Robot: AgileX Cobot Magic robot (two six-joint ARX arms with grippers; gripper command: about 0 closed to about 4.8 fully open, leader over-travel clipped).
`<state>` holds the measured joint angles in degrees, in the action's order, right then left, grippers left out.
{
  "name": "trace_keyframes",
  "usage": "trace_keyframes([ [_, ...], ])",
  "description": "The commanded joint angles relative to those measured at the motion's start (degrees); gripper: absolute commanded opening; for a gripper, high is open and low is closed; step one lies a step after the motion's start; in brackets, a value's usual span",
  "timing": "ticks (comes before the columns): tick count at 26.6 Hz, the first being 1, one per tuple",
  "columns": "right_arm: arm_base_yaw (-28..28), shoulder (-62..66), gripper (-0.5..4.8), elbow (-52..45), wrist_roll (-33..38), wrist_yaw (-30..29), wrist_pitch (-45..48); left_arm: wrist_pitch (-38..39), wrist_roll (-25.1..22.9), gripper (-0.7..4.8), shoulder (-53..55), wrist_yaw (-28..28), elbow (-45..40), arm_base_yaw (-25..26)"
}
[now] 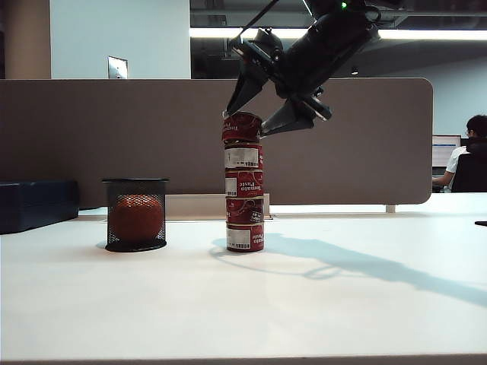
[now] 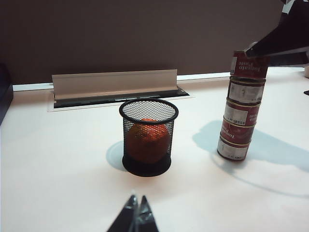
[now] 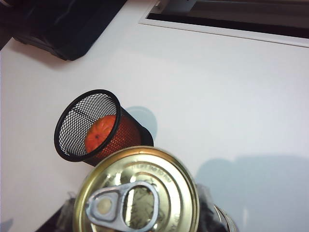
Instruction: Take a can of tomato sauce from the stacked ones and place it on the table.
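The stacked ones (image 1: 244,199) stand as a column of red tins with silver rims on the white table (image 1: 342,304), also seen in the left wrist view (image 2: 240,116). The top can of tomato sauce (image 1: 242,127) sits tilted and slightly off the column, with my right gripper (image 1: 245,123) reaching down from the upper right and shut on it, one finger on each side. In the right wrist view its gold lid (image 3: 137,191) fills the space between the dark fingers (image 3: 207,210), and the rim of the tin below (image 3: 226,221) peeks out beside it. My left gripper (image 2: 137,202) is shut, empty, well above the table.
A black mesh cup (image 1: 135,214) holding an orange ball stands left of the stack. A grey-brown partition panel (image 1: 114,129) runs along the back with a cable slot (image 2: 113,87) at its foot. A dark blue box (image 1: 38,204) lies at the far left.
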<state>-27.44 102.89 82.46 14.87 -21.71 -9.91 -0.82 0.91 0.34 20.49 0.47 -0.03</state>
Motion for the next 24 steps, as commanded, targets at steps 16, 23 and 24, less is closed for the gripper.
trace_keyframes([
  [16,1.4,-7.56,2.58,0.24,-4.63,0.24,-0.94,-0.52,-0.26,-0.06,0.02,0.13,0.22,0.13],
  [23,3.3,-12.09,2.59,0.24,-5.44,1.25,-4.57,-0.55,-0.24,-0.06,0.02,0.11,0.22,0.13],
  [24,3.67,-12.92,2.59,0.24,-6.29,1.27,-5.88,-0.52,-0.24,-0.06,0.04,0.13,0.22,0.13],
])
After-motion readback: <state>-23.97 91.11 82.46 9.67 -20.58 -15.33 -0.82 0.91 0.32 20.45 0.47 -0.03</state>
